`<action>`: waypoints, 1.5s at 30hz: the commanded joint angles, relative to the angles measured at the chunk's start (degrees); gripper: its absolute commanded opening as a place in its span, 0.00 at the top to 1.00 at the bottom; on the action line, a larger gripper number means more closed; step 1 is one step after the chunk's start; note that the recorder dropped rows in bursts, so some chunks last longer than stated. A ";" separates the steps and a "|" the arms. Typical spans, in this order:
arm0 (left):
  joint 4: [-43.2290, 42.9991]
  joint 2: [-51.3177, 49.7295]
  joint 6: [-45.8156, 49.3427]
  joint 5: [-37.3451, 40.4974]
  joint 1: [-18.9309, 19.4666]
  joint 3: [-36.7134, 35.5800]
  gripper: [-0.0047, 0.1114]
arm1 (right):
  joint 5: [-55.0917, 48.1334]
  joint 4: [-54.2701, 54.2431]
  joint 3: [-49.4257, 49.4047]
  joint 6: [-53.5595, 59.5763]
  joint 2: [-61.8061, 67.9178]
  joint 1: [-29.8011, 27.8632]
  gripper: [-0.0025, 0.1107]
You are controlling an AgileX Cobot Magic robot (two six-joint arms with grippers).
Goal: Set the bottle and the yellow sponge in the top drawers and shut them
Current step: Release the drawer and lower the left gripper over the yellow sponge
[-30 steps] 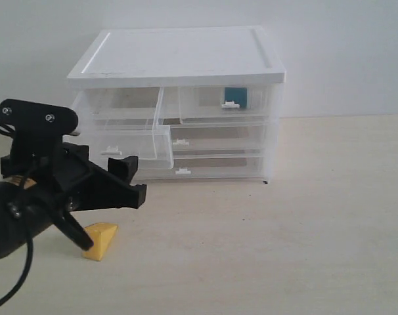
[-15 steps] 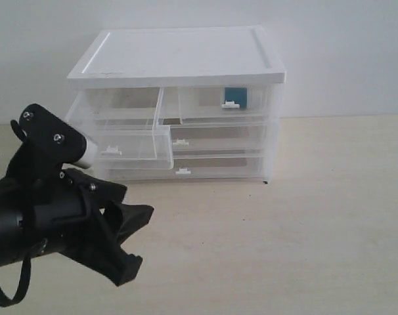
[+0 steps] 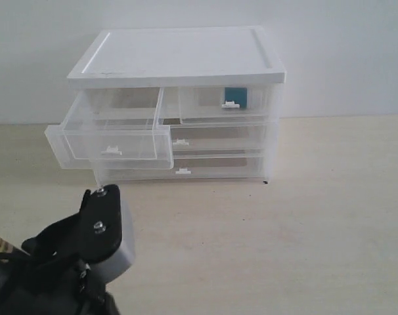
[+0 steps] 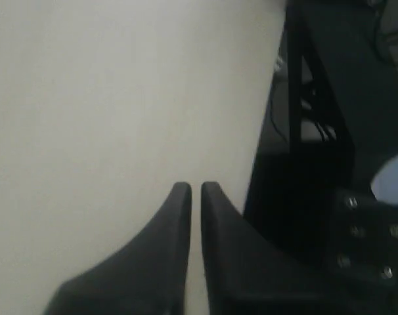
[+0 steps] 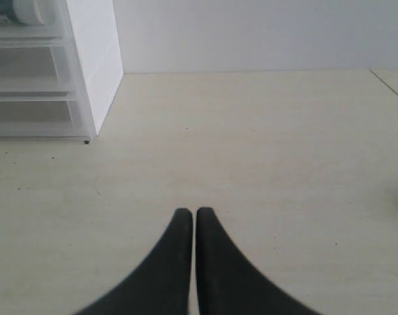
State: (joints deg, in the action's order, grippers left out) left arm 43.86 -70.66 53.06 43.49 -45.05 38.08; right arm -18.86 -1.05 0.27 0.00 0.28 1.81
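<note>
exterior: low, frontal, faces cabinet (image 3: 179,56) | right wrist: shares it | left wrist: perhaps downward

Table (image 3: 317,230): I see a pale wood-grain top.
On it: white-topped drawer cabinet (image 3: 179,56), standing near the wall.

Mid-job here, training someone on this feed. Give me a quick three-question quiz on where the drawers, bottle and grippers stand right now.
1. True or false: the top left drawer stands pulled out of the cabinet.
2. Where does the bottle show? A) in the top left drawer; B) behind the closed front of the top right drawer; C) on top of the cabinet.
3. Fill in: the jaws of the left gripper and the right gripper are both ____.

Key: 1 true; 2 B; 3 shut.
</note>
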 commanded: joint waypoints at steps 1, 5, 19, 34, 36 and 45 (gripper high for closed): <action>-18.81 0.21 -24.47 5.86 -0.23 1.91 0.92 | 0.41 0.13 -0.27 0.00 -0.28 -0.01 0.98; -35.96 0.21 -45.98 3.20 -0.23 1.91 0.90 | 0.41 0.13 -0.27 0.00 -0.28 -0.01 0.98; -81.76 0.21 -98.16 -22.83 -0.23 -10.32 0.32 | 0.41 0.13 -0.27 0.00 -0.28 -0.01 0.98; -143.81 -11.86 -172.24 -11.72 -0.23 -16.68 0.33 | 0.41 0.13 -0.27 0.00 -0.28 -0.01 0.98; -143.81 -15.17 -172.68 -11.87 -0.23 -15.58 0.33 | 0.41 0.13 -0.27 0.00 -0.28 -0.01 0.98; -143.81 -22.88 -173.43 -7.72 -0.23 -8.91 0.33 | 0.41 0.13 -0.27 0.00 -0.28 -0.01 0.98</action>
State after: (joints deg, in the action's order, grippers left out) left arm -99.58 -92.00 -119.68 33.15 -45.05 28.12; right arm -18.86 -1.05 0.27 0.00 0.28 1.81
